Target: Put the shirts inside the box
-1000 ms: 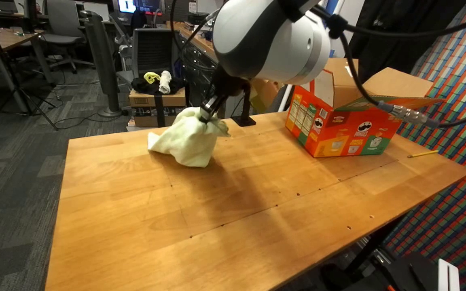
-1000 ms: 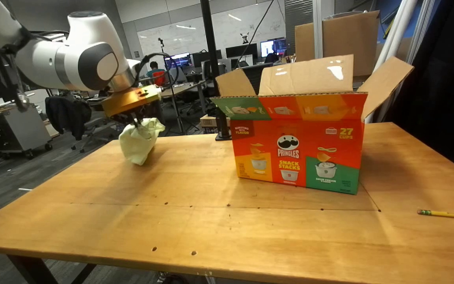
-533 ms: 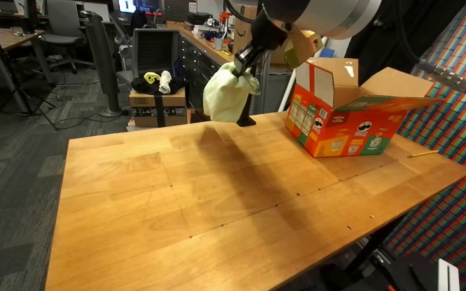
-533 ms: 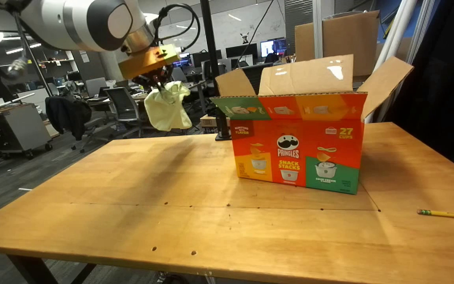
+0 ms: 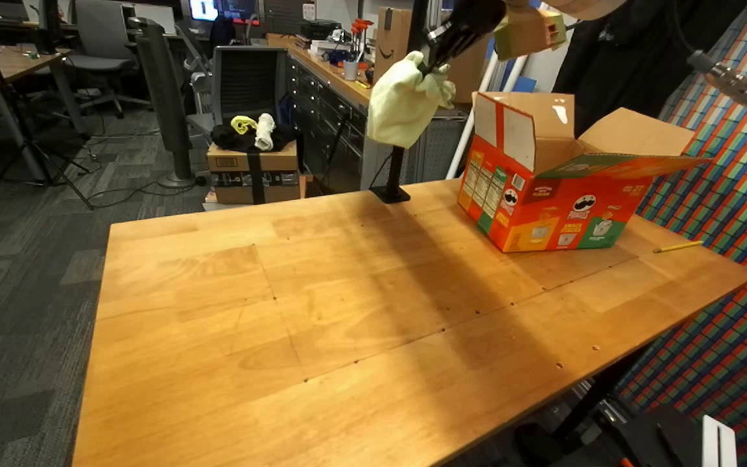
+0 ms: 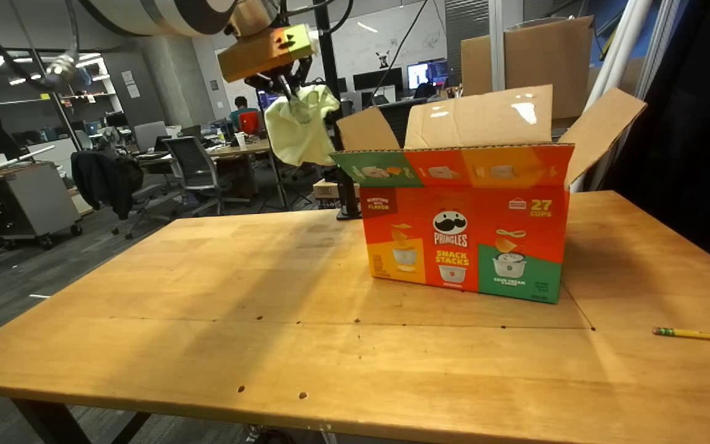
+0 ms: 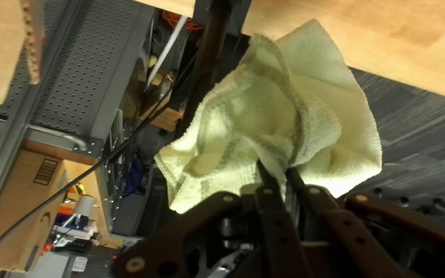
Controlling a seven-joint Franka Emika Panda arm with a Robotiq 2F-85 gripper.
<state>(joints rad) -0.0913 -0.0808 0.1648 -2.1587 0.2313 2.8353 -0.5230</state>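
Boldly, PRINGLES is standing out in white on the red front of the box (image 6: 466, 228), beneath a moustached face. SNACK STACKS is running below it in yellow, 27 CUPS is sitting high on the right, and BURSTING WITH FLAVOR is filling a dark patch high on the left. SOUR CREAM is showing on the green patch at lower right, the words under it too small to read. Brown cardboard flaps (image 6: 478, 120) are splaying up and outward. Left of the box and apart from it, the towel (image 6: 301, 131) is hanging in the air, its fuzzy yellow-green cloth bunching into soft folds. The tool (image 7: 275, 166) is pinching it, the tips nearly together on the fabric. The box is resting on the right part of the smooth wooden surface (image 6: 207, 308), where small dark holes are dotting the planks. A yellow pencil (image 6: 700, 335) is lying to its right. Far off, a brown carton (image 5: 390, 48) is bearing a curved smile mark.
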